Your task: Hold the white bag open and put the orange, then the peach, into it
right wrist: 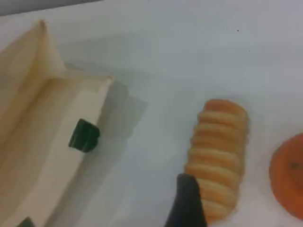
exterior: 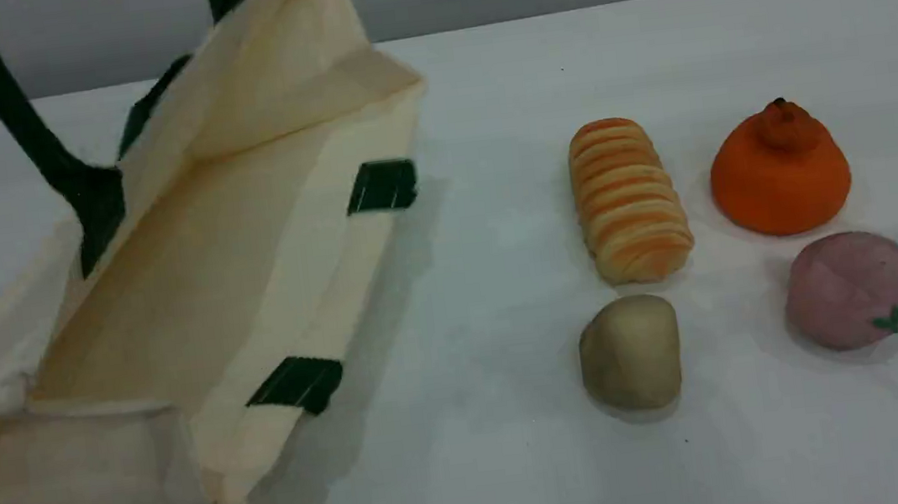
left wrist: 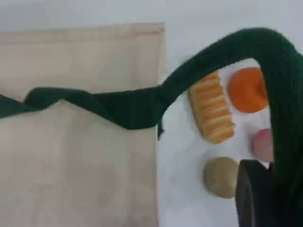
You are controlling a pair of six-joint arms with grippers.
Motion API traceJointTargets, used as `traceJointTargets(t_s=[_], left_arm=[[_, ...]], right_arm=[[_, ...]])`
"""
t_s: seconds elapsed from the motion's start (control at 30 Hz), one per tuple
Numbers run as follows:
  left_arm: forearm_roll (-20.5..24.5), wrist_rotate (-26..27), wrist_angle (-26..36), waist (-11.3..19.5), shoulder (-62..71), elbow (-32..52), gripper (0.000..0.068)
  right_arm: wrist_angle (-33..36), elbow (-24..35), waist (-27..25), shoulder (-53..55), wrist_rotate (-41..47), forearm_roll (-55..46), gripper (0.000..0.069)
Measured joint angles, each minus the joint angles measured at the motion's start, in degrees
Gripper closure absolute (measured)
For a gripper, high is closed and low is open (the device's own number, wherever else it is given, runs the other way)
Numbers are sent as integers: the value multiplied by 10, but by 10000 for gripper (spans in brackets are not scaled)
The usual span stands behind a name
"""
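White surface (exterior: 524,463) carrying everything. White bag (exterior: 194,315) on the left, mouth gaping toward the fruits, one dark green strap handle (left wrist: 284,94) pulled up taut. Left claw (left wrist: 258,198) clenched on that handle, above and beside the bag. Striped bread roll (exterior: 629,198) and beige lump (exterior: 630,354) mid-right. Orange (exterior: 778,172) far right, peach (exterior: 851,291) just in front of it, both untouched. Right claw (right wrist: 187,203) released, empty, hovering high up, right of the orange.

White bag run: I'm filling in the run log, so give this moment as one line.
left hand: shut on green handle | white bag: held open | right hand: open, empty | orange, peach: on table
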Motion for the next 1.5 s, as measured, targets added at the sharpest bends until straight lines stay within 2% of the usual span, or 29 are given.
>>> traceJointTargets(t_s=[0.33,0.47,0.57,1.17,1.37,1.5], left_arm=[[-19,-7,76,-1,-20,-65,629],[5,-7,86,-1,-19,-70,629],[2,-7,90,-1,-19,-71,629],[-18,-6,102,-1,-19,-72,629],[-54,31,118,-1,-19,-72,629],[-55,34,121,-1,-19,-72,629]], right_arm=[[-40,0,0,49,-61,79,185],[-40,0,0,93,-60,89,185],[-39,-3,0,125,-60,88,185],[-39,-115,0,304,-60,86,185],[-68,-143,0,335,-59,86,185],[-58,-150,0,344,-59,86,185]])
